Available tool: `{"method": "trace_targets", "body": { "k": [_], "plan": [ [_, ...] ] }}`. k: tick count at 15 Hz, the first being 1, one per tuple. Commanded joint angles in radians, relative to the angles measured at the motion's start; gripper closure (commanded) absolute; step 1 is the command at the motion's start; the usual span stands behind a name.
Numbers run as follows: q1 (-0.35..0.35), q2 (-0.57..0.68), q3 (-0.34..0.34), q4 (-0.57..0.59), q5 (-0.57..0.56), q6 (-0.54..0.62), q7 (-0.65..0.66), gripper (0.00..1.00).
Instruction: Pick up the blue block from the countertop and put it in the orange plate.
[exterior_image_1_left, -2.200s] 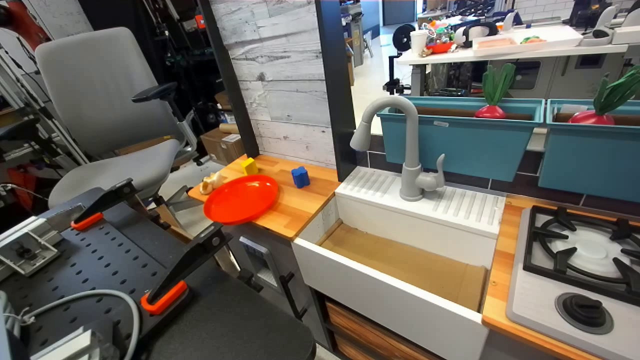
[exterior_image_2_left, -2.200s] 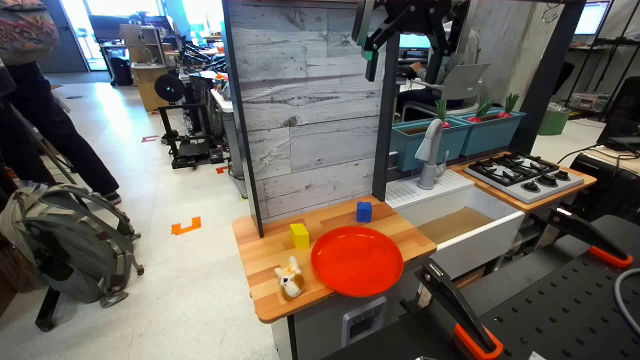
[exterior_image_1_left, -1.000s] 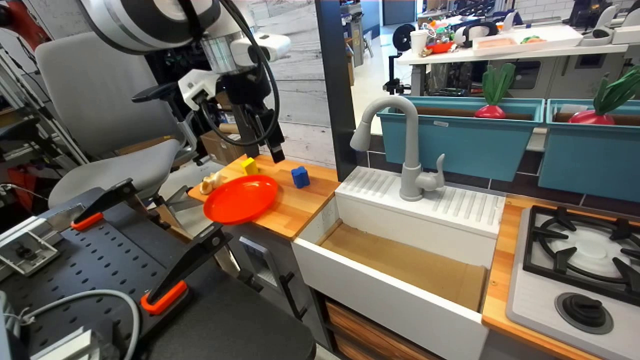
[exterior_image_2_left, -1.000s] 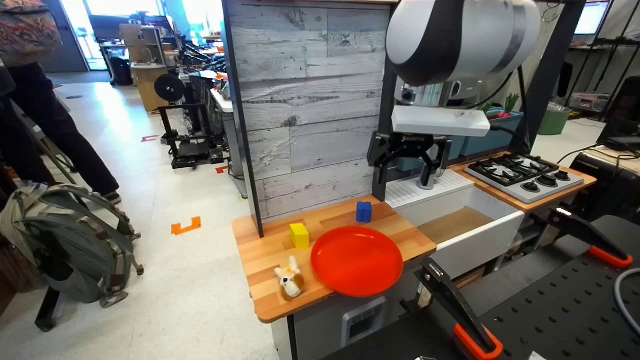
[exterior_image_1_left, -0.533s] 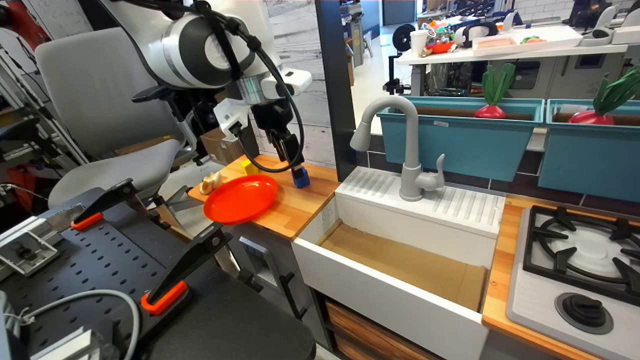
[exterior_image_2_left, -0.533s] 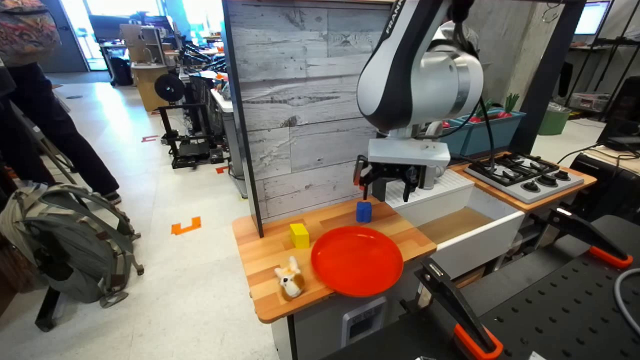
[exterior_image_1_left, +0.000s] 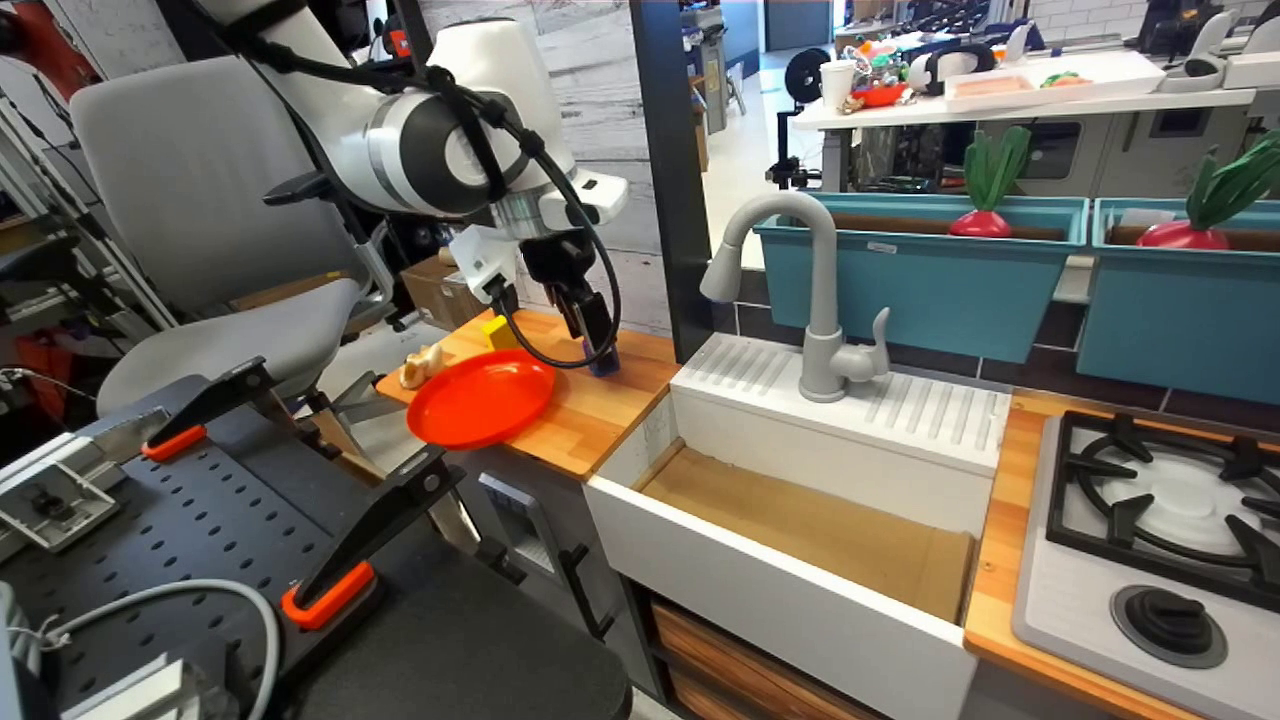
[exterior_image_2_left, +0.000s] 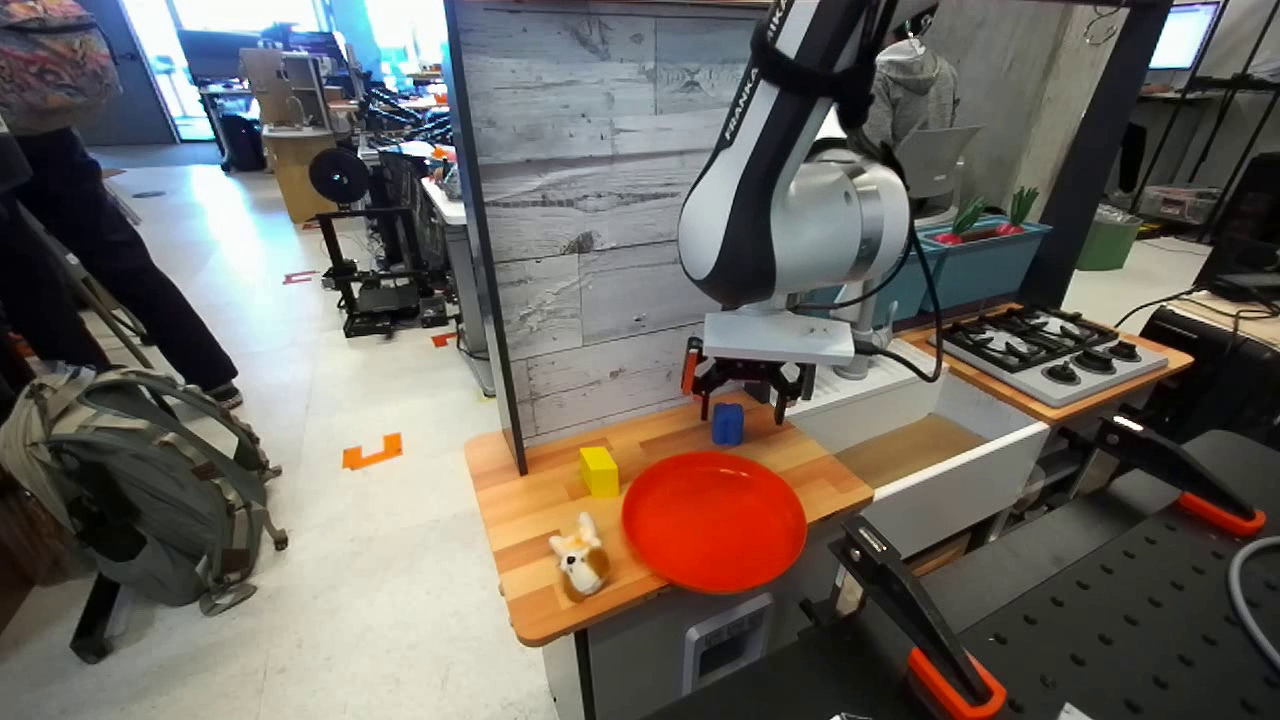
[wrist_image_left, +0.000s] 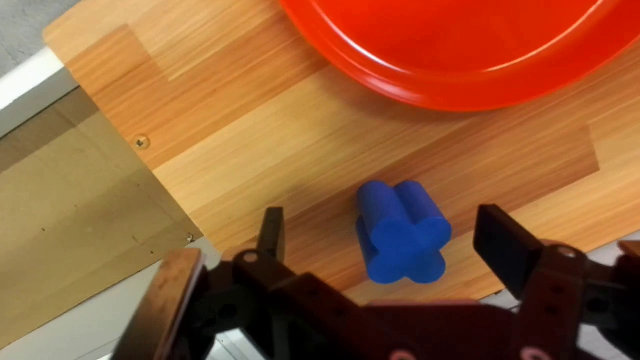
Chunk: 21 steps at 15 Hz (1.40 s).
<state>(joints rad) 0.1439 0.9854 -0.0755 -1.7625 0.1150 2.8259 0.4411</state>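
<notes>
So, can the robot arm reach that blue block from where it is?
Probably yes: the pincer is open, and the wrist view shows the blue block within its gap; nothing seems in the way, and the orange plate lies apart.

Lab: robot arm, 3D printer

Plate: one
Blue block near plate: one
Yellow block: one
Toy: one
Faucet: one
Planters: two
Clamps: two
</notes>
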Motion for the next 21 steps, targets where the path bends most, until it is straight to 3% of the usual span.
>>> {"method": "trace_targets", "body": {
  "k": [1,7,10,17,21],
  "plan": [
    [0.018,0.05,-0.016,0.071,0.023,-0.002,0.001,0.35],
    [0.017,0.045,-0.012,0.063,0.022,0.008,-0.009,0.82],
    [0.021,-0.002,-0.002,0.005,0.02,0.024,-0.022,0.84],
    [0.1,-0.181,-0.006,-0.213,0.002,0.117,-0.039,0.84],
    [0.133,-0.216,-0.002,-0.279,-0.013,0.101,-0.063,0.84]
  ]
}}
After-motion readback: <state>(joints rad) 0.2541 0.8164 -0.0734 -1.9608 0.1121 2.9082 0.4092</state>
